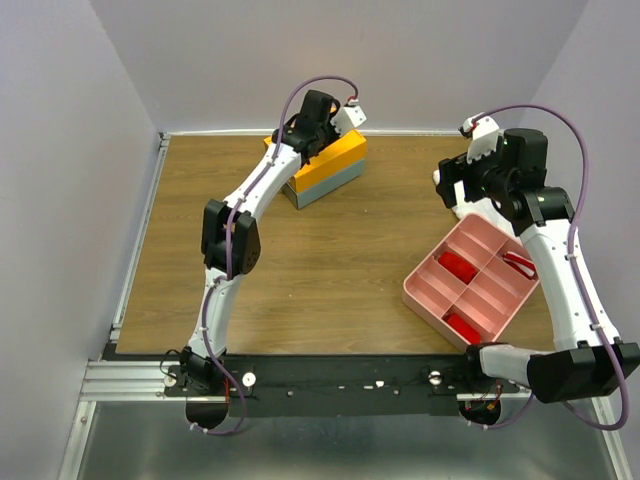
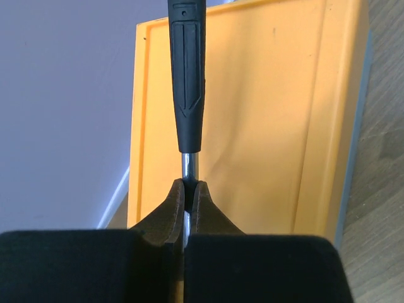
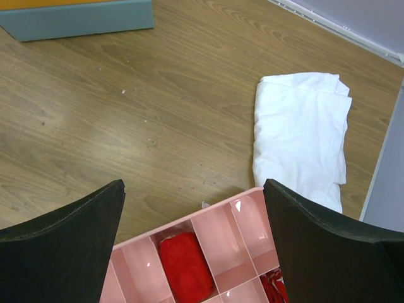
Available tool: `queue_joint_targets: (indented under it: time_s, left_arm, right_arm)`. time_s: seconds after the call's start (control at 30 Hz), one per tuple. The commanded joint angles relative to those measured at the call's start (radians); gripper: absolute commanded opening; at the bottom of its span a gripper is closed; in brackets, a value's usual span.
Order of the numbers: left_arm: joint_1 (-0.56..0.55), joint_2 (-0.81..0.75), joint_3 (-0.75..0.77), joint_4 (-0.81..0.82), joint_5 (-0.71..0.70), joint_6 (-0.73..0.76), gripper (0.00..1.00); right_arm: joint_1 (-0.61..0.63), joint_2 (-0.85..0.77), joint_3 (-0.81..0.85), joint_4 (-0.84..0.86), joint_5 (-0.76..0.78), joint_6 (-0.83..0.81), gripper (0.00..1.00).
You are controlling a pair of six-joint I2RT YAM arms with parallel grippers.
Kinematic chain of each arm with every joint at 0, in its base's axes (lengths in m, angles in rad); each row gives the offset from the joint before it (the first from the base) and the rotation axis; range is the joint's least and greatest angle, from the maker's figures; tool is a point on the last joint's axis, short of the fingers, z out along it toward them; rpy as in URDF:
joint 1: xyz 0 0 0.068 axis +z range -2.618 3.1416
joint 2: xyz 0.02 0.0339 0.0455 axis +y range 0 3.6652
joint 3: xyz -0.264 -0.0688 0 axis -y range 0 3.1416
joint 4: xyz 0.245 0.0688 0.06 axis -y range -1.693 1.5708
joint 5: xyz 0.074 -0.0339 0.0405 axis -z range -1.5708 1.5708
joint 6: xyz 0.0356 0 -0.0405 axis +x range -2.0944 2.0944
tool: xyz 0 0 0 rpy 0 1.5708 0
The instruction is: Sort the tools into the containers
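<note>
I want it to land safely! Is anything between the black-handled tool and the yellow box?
Nothing visible does. The left gripper holds the black-handled tool right over the yellow box, whose top is bare.

**Left arm on yellow box, right arm over pink tray**

You have the left arm (image 1: pixel 232 222) stretched to the far side of the wooden table (image 1: pixel 300 290), its end over the far-left part of the yellow-topped box (image 1: pixel 338 158) with the grey base. The right arm (image 1: pixel 560 265) bends in from the right. The right gripper (image 1: pixel 446 190) hangs just past the far corner of the pink tray (image 1: pixel 416 291), its jaws too small to read. The tray sits angled and is divided. It holds one red item (image 1: pixel 458 265) in a middle compartment, another red item (image 1: pixel 462 325) near the front, and a red-and-white piece (image 1: pixel 520 265) at the right.
</note>
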Motion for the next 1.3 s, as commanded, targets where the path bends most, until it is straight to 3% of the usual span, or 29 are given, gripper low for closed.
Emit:
queue_joint_targets:
  time_s: [0.0, 0.2, 0.47, 0.5, 0.8, 0.93, 1.17, 1.27]
  left_arm:
    - [0.016, -0.023, -0.033, -0.028, 0.003, -0.045, 0.15]
    - [0.02, -0.083, -0.153, 0.083, -0.069, -0.061, 0.54]
    - [0.018, -0.161, -0.092, 0.131, -0.072, -0.144, 0.74]
    - [0.018, -0.18, -0.089, 0.137, -0.069, -0.158, 0.99]
    - [0.013, -0.48, -0.177, 0.154, 0.01, -0.304, 0.99]
    - [0.013, -0.612, -0.327, 0.136, -0.025, -0.344, 0.99]
    - [0.026, -0.88, -0.642, 0.113, -0.051, -0.38, 0.99]
    - [0.069, -0.96, -0.749, 0.079, 0.022, -0.463, 0.99]
  right_arm:
    - [-0.01, 0.002, -0.021, 0.005, -0.013, 0.002, 0.98]
    - [-0.013, 0.008, -0.027, 0.005, -0.019, 0.002, 0.98]
    - [-0.015, 0.025, -0.003, 0.005, -0.025, 0.012, 0.99]
    - [-0.015, 0.025, -0.001, 0.005, -0.027, 0.014, 0.99]
    - [-0.015, 0.009, 0.016, 0.008, -0.061, 0.055, 1.0]
    - [-0.013, -0.007, 0.017, -0.005, -0.098, 0.074, 1.0]
    - [-0.013, -0.058, -0.018, -0.003, -0.016, 0.164, 1.0]
    - [-0.013, -0.093, -0.05, -0.014, 0.001, 0.19, 1.0]
